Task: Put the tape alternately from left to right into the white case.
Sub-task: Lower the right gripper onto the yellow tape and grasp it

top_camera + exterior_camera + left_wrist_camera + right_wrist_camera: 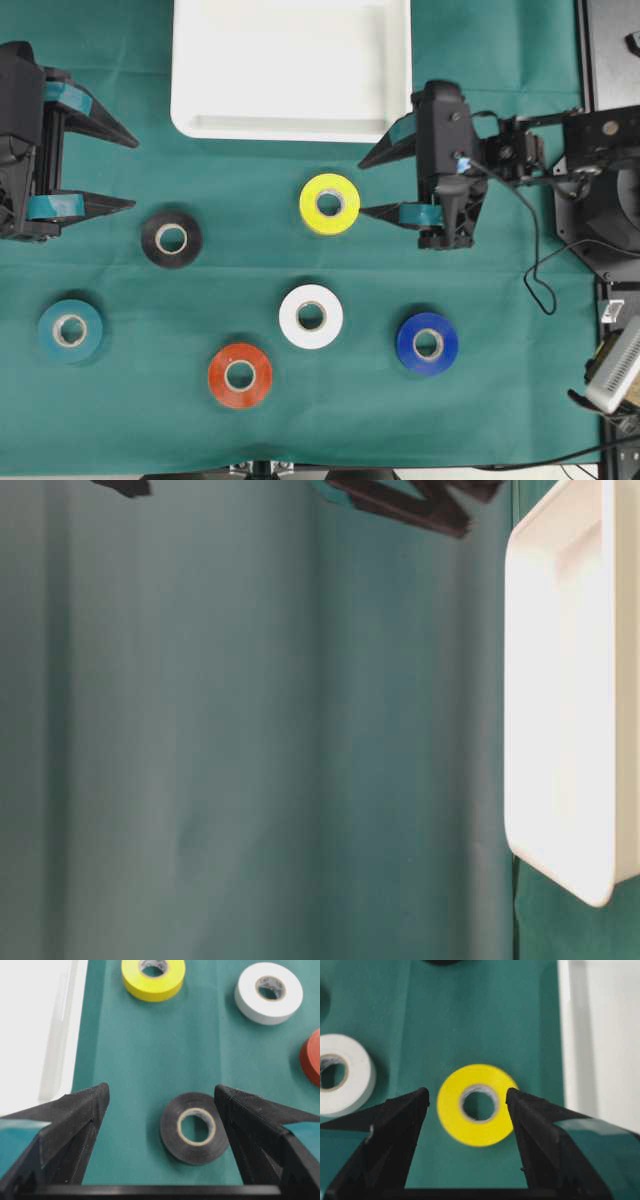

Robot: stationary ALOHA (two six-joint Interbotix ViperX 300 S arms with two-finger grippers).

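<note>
Six tape rolls lie flat on the green cloth: yellow (pixel 330 222), black (pixel 152 240), teal (pixel 50 330), white (pixel 292 317), red (pixel 222 376) and blue (pixel 408 344). The white case (pixel 290 128) sits at the far middle with nothing in it. My left gripper (pixel 135 174) is open above the cloth, left of the black roll (pixel 172 1140), which lies just ahead near its right finger. My right gripper (pixel 362 188) is open just right of the yellow roll (pixel 450 1115), which lies between and just beyond its fingertips, untouched.
Cables and arm bases (pixel 600 150) crowd the right edge of the table. The case's rim (pixel 605 1035) runs close beside my right gripper. The white roll (pixel 357 1075) lies to the other side of it.
</note>
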